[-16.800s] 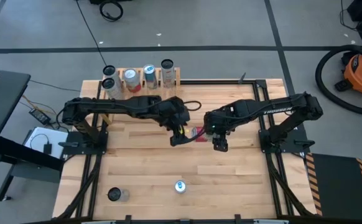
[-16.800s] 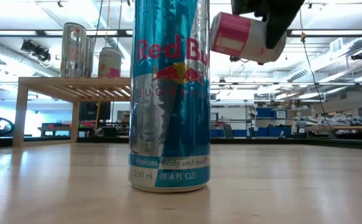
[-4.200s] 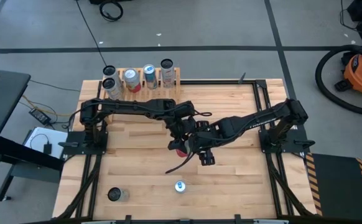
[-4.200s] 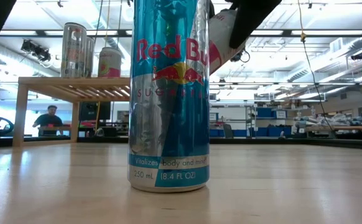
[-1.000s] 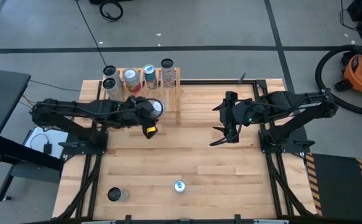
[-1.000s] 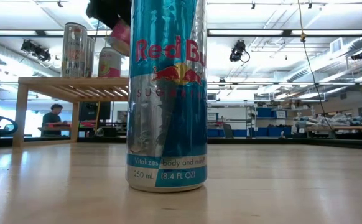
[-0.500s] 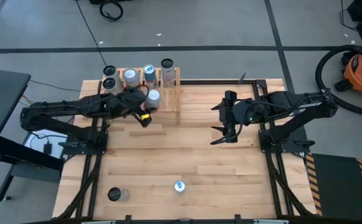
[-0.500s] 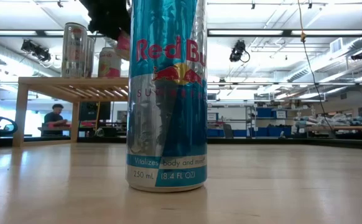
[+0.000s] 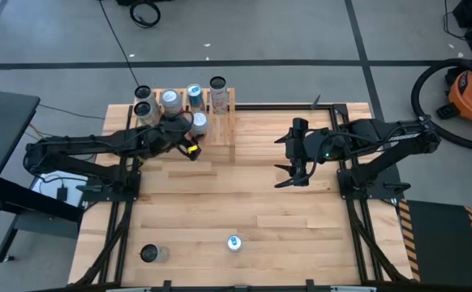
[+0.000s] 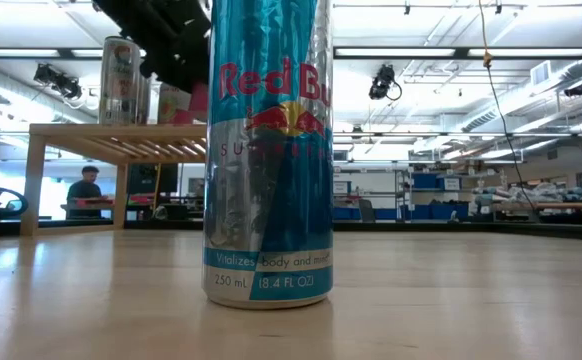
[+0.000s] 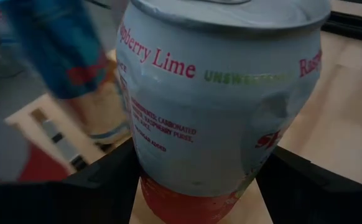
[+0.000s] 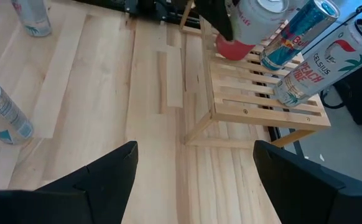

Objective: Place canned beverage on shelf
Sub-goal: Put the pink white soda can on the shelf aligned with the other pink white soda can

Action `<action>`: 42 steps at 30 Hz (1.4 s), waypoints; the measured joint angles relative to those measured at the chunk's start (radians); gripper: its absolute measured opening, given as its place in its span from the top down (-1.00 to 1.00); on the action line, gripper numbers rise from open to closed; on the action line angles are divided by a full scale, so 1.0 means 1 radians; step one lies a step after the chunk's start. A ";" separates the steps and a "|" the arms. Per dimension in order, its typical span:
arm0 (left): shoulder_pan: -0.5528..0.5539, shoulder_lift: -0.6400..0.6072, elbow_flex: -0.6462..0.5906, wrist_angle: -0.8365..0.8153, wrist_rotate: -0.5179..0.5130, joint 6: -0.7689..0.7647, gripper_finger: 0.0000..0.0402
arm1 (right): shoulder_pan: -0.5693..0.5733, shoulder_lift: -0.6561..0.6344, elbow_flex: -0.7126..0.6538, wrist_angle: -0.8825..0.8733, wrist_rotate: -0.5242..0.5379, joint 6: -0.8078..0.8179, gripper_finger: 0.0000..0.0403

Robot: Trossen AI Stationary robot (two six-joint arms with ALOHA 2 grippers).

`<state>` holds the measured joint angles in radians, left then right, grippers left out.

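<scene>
Five cans stand on the shelf point(image 9: 220, 113), the low slatted rack of pale wood at the table's far edge, and a sixth, the raspberry-lime can point(image 9: 199, 125), is held upright over the rack's near slats by the left gripper point(image 9: 189, 139), whose dark fingers point(image 11: 100, 177) press against the can's lower sides in the left wrist view. The can is pale grey-white with a red base and red lettering; whether its base touches the slats cannot be told. Just beyond the gripper's load stands a blue can point(image 12: 291, 37), and to that can's side a white Celsius can point(image 12: 318, 62); the other three standing cans cluster at the rack's opposite end, behind the left arm.

Two more cans stand on the plank table point(image 9: 260, 203), well apart from either gripper: a blue-and-silver Red Bull can point(image 10: 268, 150) near the front edge, filling the low view, and a dark-topped can point(image 9: 150, 254) near the front left corner.

One arm waits. The right gripper point(image 9: 289, 166) hangs over the table's right half, well apart from the rack, its two fingers point(image 12: 97, 180) spread wide with nothing between them.

One person point(image 10: 88, 190) shows in the room far beyond the table, seen beneath the rack in the low view.
</scene>
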<state>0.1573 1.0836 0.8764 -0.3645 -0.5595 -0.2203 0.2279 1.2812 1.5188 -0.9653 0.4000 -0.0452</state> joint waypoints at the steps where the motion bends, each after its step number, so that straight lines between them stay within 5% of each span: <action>1: 0.006 0.000 0.000 0.000 -0.010 0.000 -0.37 | 0.000 0.000 0.000 0.000 0.000 0.000 -0.63; 29: 0.089 0.000 0.000 -0.008 0.213 -0.049 -0.58 | 0.000 0.000 0.000 0.000 0.000 0.000 -0.63; 42: 0.089 0.000 0.000 -0.006 0.189 -0.061 -0.59 | 0.000 0.000 0.000 0.000 -0.009 0.000 -0.63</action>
<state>0.2459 1.0837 0.8761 -0.3702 -0.3700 -0.2813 0.2279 1.2816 1.5188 -0.9649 0.3911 -0.0448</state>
